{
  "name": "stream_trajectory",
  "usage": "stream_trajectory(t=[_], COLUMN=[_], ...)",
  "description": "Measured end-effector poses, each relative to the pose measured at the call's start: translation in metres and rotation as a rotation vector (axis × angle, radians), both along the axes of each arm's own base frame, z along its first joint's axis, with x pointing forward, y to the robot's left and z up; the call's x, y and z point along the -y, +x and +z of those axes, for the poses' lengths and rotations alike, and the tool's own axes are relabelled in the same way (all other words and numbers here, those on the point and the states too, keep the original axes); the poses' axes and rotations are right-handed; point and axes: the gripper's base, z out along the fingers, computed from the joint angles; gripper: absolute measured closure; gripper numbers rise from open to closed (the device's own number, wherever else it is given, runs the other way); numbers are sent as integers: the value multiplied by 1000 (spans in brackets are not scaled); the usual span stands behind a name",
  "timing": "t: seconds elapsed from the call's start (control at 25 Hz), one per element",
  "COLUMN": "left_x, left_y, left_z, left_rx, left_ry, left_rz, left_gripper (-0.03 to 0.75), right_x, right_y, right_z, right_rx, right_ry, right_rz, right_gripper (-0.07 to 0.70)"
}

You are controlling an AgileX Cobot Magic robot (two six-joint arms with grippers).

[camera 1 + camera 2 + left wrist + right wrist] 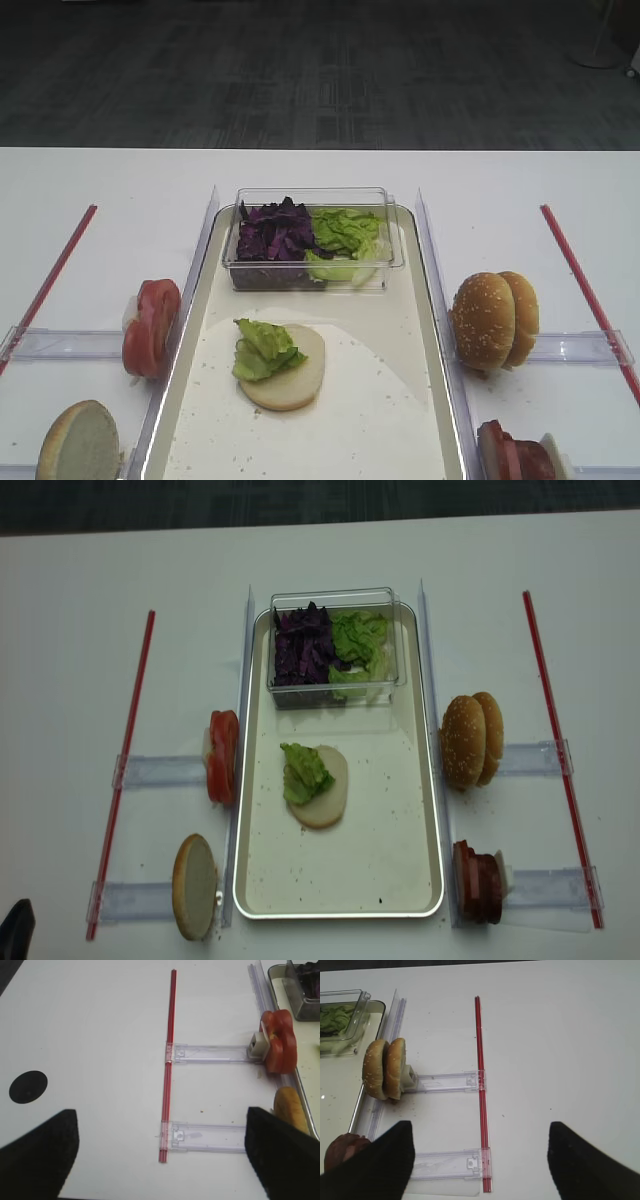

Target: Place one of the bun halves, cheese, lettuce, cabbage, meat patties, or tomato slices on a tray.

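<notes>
Right gripper (477, 1160) hangs over the bare table (560, 1050) on the right side, its two dark fingers spread wide with nothing between them; the left gripper (162, 1155) is likewise spread and empty over the left side. On the tray (400, 820) a pale bun half (325, 790) lies cut face up, with one piece of lettuce (303, 772) resting on its left part. Judged from this, the next layer is still to come. In the right wrist view the two seeded bun halves (385, 1069) stand on edge ahead and to the gripper's left, faces pressed together, against the end of a clear rail (447, 1081); the meat patties (342, 1150) sit nearer, just beside the left finger. Tomato slices (279, 1040) stand on edge on the left arm's side. The right arm is therefore nearer the patties, and a grasp would need to straddle the upright stack across its thin axis.
</notes>
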Motion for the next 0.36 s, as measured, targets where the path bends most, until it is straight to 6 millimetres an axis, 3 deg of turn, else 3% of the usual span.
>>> stream_trajectory(t=[0.36], left_x=[0], left_y=[0], left_z=[0], left_rx=[0], left_ry=[0], left_rz=[0], left_gripper=[97], right_x=[0], right_y=[0], right_z=[0], right_rx=[0], right_ry=[0], right_rz=[0], right_gripper=[59])
